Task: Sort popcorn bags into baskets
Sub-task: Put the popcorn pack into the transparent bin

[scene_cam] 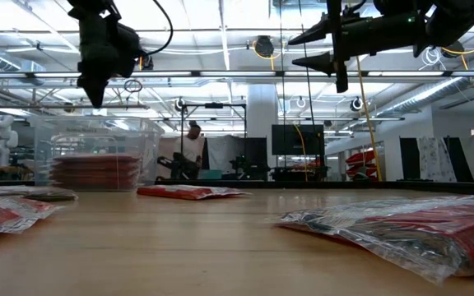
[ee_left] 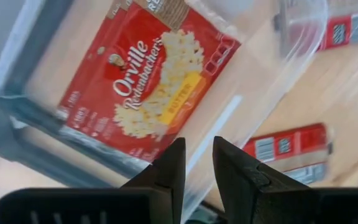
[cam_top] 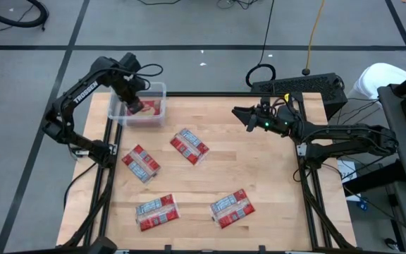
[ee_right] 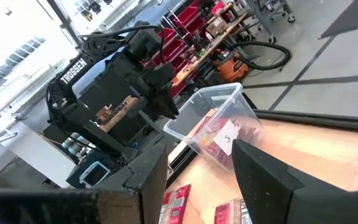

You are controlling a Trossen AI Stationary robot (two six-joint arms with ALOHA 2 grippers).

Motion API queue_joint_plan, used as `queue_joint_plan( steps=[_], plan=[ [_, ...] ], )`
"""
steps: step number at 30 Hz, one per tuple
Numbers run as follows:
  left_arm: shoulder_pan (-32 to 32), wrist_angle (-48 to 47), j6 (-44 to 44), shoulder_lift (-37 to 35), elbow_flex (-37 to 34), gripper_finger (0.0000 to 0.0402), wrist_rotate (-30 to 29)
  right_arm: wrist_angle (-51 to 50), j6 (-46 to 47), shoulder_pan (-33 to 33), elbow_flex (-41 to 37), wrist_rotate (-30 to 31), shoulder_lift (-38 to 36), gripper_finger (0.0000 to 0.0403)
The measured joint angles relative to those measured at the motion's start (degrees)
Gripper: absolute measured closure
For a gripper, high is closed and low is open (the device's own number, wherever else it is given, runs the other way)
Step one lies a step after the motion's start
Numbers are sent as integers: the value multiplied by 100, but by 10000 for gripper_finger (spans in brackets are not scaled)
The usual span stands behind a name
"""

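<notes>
The clear basket [cam_top: 162, 89] stands at the table's far left corner and holds a stack of popcorn bags [scene_cam: 97, 171]. The top bag [ee_left: 148, 81] lies flat, red face up. My left gripper [ee_left: 197, 163] hangs above the basket, pointing down, open by a narrow gap with nothing between its fingers. Several more popcorn bags lie flat on the wood: one at the left [cam_top: 141, 164], one in the middle [cam_top: 189, 146], two near the front [cam_top: 156, 212] [cam_top: 232, 208]. My right gripper [cam_top: 240, 116] hovers level over the far right, open and empty.
A black keyboard-like unit [cam_top: 298, 86] sits at the far right edge, behind the right arm. Black frame rails [cam_top: 309, 197] run along the table's sides. A person [scene_cam: 192, 148] is far back in the room. Bare wood lies between the bags.
</notes>
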Motion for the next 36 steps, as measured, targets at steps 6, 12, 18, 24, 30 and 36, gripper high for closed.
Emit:
queue_joint_plan(
  steps=[6, 12, 18, 24, 30, 36],
  plan=[
    [-469, 72, -799, -22, 0, 314, 120, -102, 197, -2, 0, -541, 0, 232],
    [-1604, 145, -1913, -115, 0, 314, 143, -587, 546, 2, 0, -1620, 0, 232],
    [-3225, 535, -3231, -312, 2, 314, 158, -1329, 743, 2, 0, -2459, 0, 232],
    [-4939, 492, -4866, -658, 2, 314, 144, -1677, 813, 51, 0, -3402, -26, 232],
    [-6274, 1206, -5238, -791, 2, 314, -538, -1926, 1242, 674, 0, -2978, -366, 232],
    [-6740, 1893, -5492, -800, -291, 314, -719, -2478, 1676, 1588, 0, -1940, -675, 232]
  ],
)
